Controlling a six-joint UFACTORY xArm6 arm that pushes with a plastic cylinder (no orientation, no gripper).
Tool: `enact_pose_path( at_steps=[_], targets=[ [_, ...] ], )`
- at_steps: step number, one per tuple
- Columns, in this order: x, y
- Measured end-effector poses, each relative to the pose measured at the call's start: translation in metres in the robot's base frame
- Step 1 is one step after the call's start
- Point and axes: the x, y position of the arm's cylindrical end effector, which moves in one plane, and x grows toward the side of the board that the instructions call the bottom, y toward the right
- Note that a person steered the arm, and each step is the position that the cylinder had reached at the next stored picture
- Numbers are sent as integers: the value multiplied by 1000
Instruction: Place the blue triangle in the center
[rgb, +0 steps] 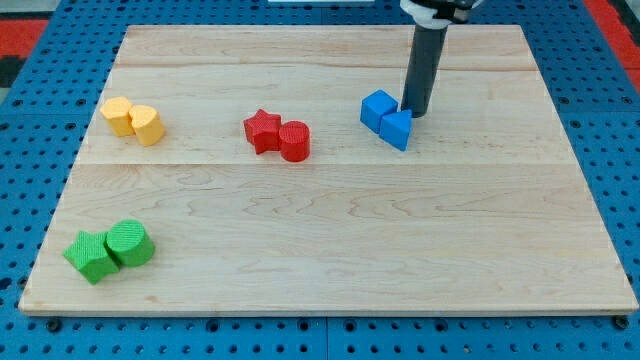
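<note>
Tip (414, 112) touching blue triangle (397, 129), at its upper right.

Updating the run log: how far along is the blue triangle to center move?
Done: my tip has reached the blue pair, right behind the blue triangle, toward the view's top. In hand: lining up a push; contact isn't clear. Left: the whole move. The triangle sits against the blue cube, up and right of the board's center.
</note>
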Motion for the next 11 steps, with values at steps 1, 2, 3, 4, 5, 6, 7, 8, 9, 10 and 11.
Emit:
enact_pose_path(
  at_steps=[1, 2, 3, 4, 5, 6, 7, 8, 9, 10, 11],
  targets=[
    [5, -14],
    [8, -9],
    [14, 41],
    [29, 28],
    [34, -15],
    [35, -50],
    [35, -71],
    [82, -30],
    [116, -14],
    [81, -71],
    [63, -101]
  ],
)
